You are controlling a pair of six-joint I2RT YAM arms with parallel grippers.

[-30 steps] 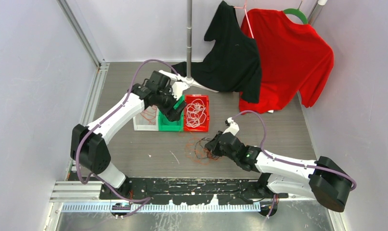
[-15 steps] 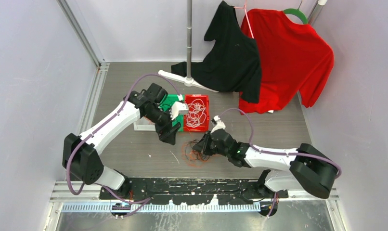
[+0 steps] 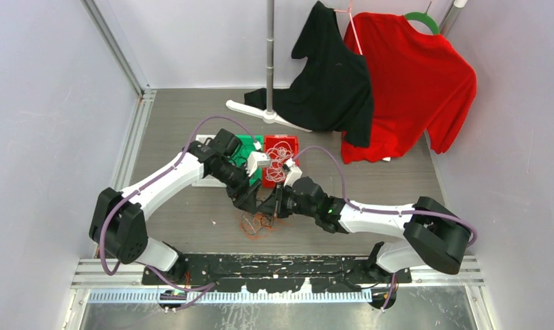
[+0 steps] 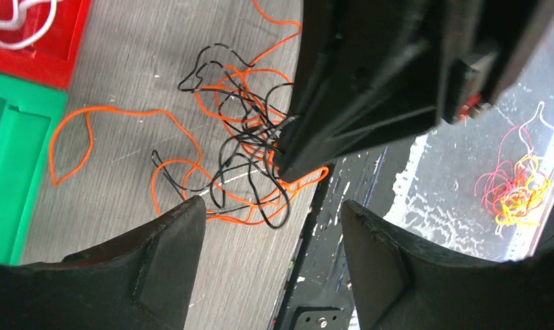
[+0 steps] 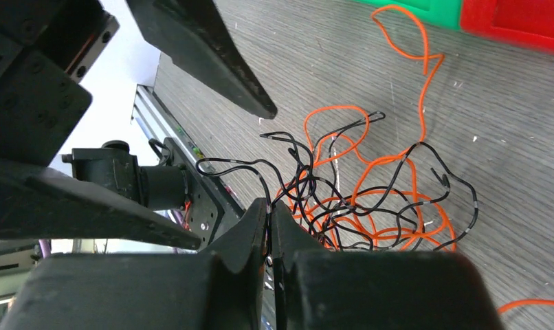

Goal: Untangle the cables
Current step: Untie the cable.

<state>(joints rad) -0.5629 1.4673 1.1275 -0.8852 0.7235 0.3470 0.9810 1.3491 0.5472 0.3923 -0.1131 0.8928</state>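
Starting on your left: the left gripper is spread wide with nothing in it, one finger on each side of the heap and well above the table. Out past its left finger sit the green bin and the red bin, well clear of the work.

Right between those open fingers lie the cables. It's a loose knot of black and orange-red wire, hair-thin, with the black loops threaded through the orange ones. One long orange loop trails out towards the bins.

On to your right: the right gripper has its fingers pressed together, pinching what looks like a black strand at the near edge of the knot. Its tip sits almost inside the left gripper's spread.

Here's the danger. Those two tips are very close, so a hasty close on the left could strike the right fingers. Grab several strands at once and a pull will likely cinch the knot tighter, or drag the whole heap along. And wire this fine could slide out of that pinch under tension.
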